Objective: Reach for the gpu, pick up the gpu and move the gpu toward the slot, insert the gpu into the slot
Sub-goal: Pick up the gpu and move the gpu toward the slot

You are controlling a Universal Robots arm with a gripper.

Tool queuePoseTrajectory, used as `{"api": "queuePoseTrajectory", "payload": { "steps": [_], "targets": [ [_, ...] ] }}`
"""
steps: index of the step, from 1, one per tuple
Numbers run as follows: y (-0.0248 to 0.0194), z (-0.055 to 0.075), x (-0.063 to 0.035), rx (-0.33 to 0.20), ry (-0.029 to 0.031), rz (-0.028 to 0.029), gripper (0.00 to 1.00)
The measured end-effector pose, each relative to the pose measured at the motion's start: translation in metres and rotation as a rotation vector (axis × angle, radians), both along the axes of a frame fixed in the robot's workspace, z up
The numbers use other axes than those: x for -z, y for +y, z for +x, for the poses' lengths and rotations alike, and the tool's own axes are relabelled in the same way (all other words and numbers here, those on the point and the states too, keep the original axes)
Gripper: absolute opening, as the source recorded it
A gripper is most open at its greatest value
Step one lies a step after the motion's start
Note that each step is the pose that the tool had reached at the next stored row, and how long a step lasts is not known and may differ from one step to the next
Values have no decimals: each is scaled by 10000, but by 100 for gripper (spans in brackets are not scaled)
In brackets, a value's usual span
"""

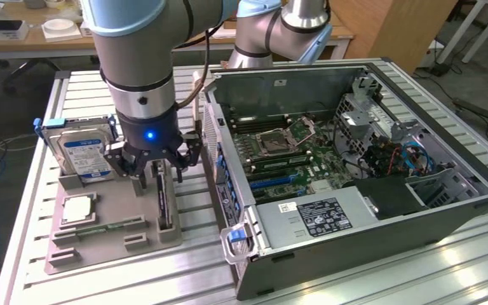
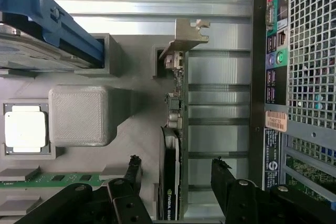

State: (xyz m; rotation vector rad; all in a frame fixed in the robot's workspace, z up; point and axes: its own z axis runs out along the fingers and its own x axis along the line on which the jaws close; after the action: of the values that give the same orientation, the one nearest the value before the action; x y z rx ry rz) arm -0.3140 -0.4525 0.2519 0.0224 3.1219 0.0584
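1. Above the grey holder tray (image 1: 100, 251), to the exterior view's left of the open computer case (image 1: 354, 254), the gripper (image 1: 155, 166) hangs with its jaws spread wide.
2. The gpu (image 1: 165, 200) stands upright on its long edge in a groove of this tray. In the wrist view its pale metal bracket (image 2: 186, 34) is at the end away from the fingers (image 2: 223, 179).
3. One finger is on each side of the card, near its faces. I see a gap on both sides, so nothing is pinched.
4. I judge the card to be stiff and quite light, because it is thin and flat, but also fragile: small parts sit on the bare board near the bracket.
5. The best place to take hold seems to be the thicker black part, across its two flat faces and close to the middle of the length, so that the card does not tip. The bracket and the lower contact edge are better left free.
6. The black cover looks smooth and may slip, so the pinch should be firm but not crushing.
7. The hard drive (image 1: 84, 152) stands in the same tray, well apart from the card.
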Motion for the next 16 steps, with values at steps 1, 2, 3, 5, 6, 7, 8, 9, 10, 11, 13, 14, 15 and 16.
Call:
{"api": "queuePoseTrajectory", "payload": {
  "steps": [1,2,3,5,6,7,8,9,10,11,13,14,15,16],
  "targets": [
    [0,-1,11,0,-1,1,65],
    [-1,-1,21,-2,0,0,65],
    [-1,-1,33,-2,0,0,65],
    [0,-2,62,0,-1,1,65],
    [0,-2,76,0,0,1,65],
    [0,-2,89,0,0,1,65],
    [-1,-3,103,0,0,0,65],
    [-1,-3,117,0,0,1,65],
    [-1,-3,131,0,0,1,65],
    [-1,-3,144,0,-1,1,65],
    [-2,-4,152,0,2,-1,65],
    [-1,-4,157,0,0,0,65],
    [-1,-3,163,0,-2,1,65],
    [-1,-3,170,0,-3,2,65]
  ]
}}
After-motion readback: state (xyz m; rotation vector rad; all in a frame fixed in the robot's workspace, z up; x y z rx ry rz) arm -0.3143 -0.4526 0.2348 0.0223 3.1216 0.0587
